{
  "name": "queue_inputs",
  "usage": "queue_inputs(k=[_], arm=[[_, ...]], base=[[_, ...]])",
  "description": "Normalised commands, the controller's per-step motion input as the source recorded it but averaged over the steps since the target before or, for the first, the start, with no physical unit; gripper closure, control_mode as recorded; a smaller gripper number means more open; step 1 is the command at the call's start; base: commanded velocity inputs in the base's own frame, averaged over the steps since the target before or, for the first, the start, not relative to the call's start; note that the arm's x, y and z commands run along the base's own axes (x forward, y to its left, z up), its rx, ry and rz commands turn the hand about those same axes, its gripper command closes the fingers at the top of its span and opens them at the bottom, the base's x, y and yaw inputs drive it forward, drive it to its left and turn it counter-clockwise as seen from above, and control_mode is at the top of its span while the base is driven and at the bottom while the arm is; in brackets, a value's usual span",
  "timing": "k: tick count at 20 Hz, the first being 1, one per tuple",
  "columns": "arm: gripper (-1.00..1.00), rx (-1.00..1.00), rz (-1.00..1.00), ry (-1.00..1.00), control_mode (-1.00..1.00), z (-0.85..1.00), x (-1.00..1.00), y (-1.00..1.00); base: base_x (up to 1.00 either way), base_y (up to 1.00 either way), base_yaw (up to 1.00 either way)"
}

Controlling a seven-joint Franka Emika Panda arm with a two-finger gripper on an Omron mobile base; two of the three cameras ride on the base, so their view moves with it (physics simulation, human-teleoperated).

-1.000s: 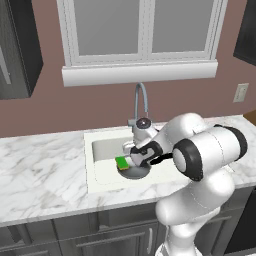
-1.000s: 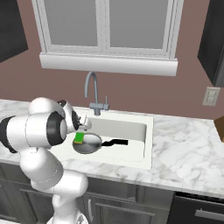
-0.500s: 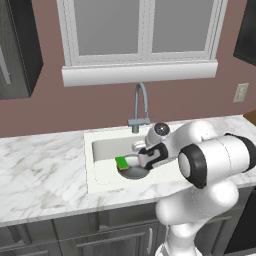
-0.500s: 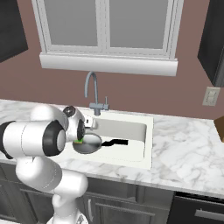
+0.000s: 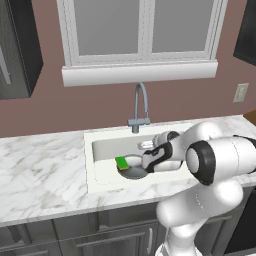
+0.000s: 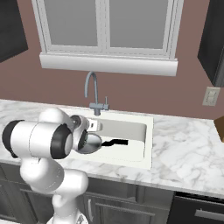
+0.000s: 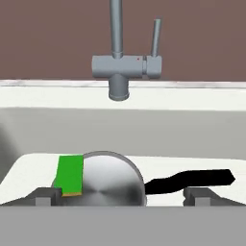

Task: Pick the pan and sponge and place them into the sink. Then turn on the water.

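The pan (image 7: 109,181) lies flat on the floor of the sink (image 5: 102,181), toward the basin's left end and nearer its front wall than the back. Its thin black handle (image 7: 192,179) runs along the floor toward the right end of the basin. The sponge (image 7: 68,174) sits at the pan's left side, green face up with a thin yellowish layer showing at its lower edge; it touches the pan's rim and seems to lean against it, though whether it overlaps the rim cannot be told. In the left base view the sponge (image 5: 121,162) shows as a green patch at the pan's left edge. The hand (image 7: 124,196) is held above the basin, over the pan, open, its two dark fingertips (image 7: 47,195) standing wide apart with nothing between them; one is level with the sponge, the other lies below the handle. The grey gooseneck faucet (image 6: 93,92) rises from the table (image 5: 40,170) at the middle of the sink's back edge, its side lever (image 7: 155,37) standing upright. No stream falls from the spout.
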Motion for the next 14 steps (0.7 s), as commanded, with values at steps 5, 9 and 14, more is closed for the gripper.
queue_inputs(k=[5,9,14], arm=[[-1.00,0.02,0.02,-0.22,-1.00,0.13,0.00,-0.25],[-1.00,0.03,0.04,-0.19,-1.00,0.15,0.02,-0.25],[-1.00,0.07,0.05,-0.10,-1.00,0.16,0.14,-0.23]], base=[[0.00,0.00,0.00],[0.00,0.00,0.00],[0.00,0.00,0.00]])
